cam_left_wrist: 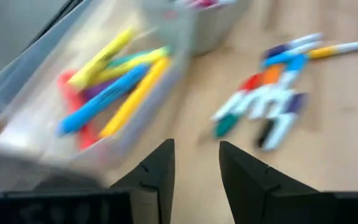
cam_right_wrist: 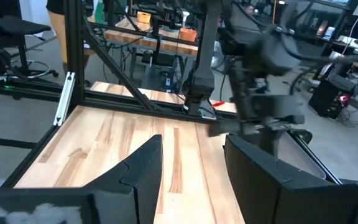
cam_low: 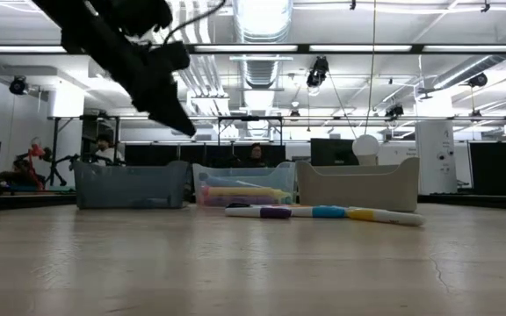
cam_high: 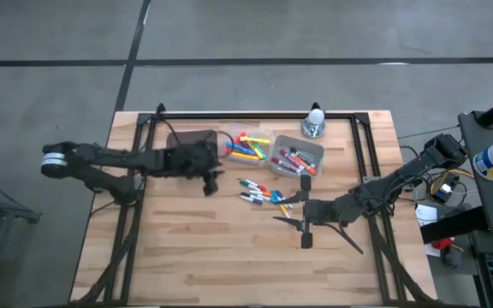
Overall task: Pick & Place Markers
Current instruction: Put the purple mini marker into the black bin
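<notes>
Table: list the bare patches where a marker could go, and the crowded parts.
Free: the near half of the table, in front of both arms, and the left side under the left gripper. Crowded: the back middle, with three bins in a row, and loose markers beside the right gripper.

The high view looks straight down over the whole table [cam_high: 187, 257]. The low view sits at table-top height, facing level across it into the room. Each wrist view looks forward past its own fingers. High, low and left wrist views share the loose markers [cam_high: 259, 192] mid-table.
</notes>
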Motion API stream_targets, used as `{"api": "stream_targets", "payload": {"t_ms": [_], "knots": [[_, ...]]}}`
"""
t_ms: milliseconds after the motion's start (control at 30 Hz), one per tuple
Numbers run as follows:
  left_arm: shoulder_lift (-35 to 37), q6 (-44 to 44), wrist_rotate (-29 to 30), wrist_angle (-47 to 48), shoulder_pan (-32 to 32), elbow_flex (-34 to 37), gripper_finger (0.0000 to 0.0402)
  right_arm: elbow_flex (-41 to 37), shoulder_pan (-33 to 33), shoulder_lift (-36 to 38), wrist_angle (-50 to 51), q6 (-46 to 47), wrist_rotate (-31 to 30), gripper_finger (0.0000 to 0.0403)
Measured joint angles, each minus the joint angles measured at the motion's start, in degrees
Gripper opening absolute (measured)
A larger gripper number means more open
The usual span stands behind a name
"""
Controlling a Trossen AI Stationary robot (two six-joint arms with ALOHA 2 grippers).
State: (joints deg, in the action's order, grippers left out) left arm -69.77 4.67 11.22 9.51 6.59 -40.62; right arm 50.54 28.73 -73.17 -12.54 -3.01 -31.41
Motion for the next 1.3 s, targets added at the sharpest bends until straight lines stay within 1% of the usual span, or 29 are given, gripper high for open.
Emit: {"api": "stream_targets", "payload": {"t_ms": [233, 367, 567, 800, 933, 1033, 1200, 1300], "knots": [[-3.73, -3.17, -0.18, -9.06, -10.22, 0.00, 0.0119, 0.00, 0.00, 0.00, -0.03, 0.00, 0.01, 0.0166], [-8.31, -4.91, -1.28, -13.17, -12.88, -0.24, 0.0119, 0.00, 0.01, 0.00, -0.08, 0.00, 0.00, 0.0166], [-17.34, -5.51, -1.13, -14.67, -12.67, -1.85, 0.0119, 0.00, 0.00, 0.00, -0.04, 0.26, 0.00, 0.0166], [-26.42, -8.71, -1.16, -15.55, -12.41, -6.86, 0.0119, 0.00, 0.01, 0.00, 0.14, 0.44, 0.01, 0.0166], [-29.85, -9.08, -2.77, -15.08, -11.92, -9.32, 0.0119, 0.00, 0.02, 0.00, 0.14, 0.44, 0.00, 0.0166], [-31.81, -9.75, -2.62, -13.53, -11.23, -10.75, 0.0119, 0.00, 0.00, 0.00, 0.18, 0.44, 0.01, 0.0166], [-34.08, -10.54, -2.33, -13.58, -9.87, -11.30, 0.0119, 0.00, 0.00, 0.00, 0.25, 0.54, -0.01, 0.0166], [-34.23, -10.67, -2.27, -13.88, -9.59, -11.30, 0.0119, 0.00, 0.00, 0.00, 0.29, 1.08, 0.01, 0.0166]]}}
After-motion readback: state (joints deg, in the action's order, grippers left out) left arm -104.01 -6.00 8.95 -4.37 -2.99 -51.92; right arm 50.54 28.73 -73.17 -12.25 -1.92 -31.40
